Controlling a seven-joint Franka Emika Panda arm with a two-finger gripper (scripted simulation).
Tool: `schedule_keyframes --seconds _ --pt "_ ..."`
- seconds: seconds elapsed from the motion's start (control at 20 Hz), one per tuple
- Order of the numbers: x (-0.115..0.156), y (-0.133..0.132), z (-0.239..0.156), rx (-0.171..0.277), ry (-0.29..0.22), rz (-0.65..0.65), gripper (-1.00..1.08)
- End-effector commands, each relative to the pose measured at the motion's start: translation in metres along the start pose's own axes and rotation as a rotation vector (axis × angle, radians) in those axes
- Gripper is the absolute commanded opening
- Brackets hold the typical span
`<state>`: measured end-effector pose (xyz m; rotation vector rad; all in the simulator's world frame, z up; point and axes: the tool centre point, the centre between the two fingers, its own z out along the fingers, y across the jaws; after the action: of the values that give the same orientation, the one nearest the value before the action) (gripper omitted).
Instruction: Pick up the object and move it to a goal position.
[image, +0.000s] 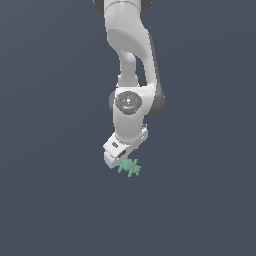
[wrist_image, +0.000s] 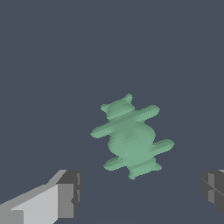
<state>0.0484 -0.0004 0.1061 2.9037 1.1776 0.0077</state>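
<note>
Gripper (wrist_image: 140, 192) hangs w/ fingers (wrist_image: 65, 199) spread apart, nothing clamped; pale-green spiky object (wrist_image: 131, 136) lies on dark surface (image: 50, 200) just beyond the tips, approx. between them.

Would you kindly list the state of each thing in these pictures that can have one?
Gripper: open, jaws spread wide with nothing between them, holding nothing.
Green object: lying flat on the dark surface, not gripped, apart from both jaws.
Arm: reaching down, with the gripper just above the green object.
</note>
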Motion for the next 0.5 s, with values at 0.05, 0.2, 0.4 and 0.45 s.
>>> schedule_keyframes --seconds 0.05,0.2,0.4,0.45 --pt "0.003 0.002 0.01 0.002 -0.001 -0.102 1.0" --pt "0.005 0.003 0.018 0.004 -0.002 -0.183 1.0" --pt "0.007 0.005 0.026 0.006 -0.001 -0.27 1.0" --pt "0.007 0.005 0.028 0.007 -0.001 -0.288 1.0"
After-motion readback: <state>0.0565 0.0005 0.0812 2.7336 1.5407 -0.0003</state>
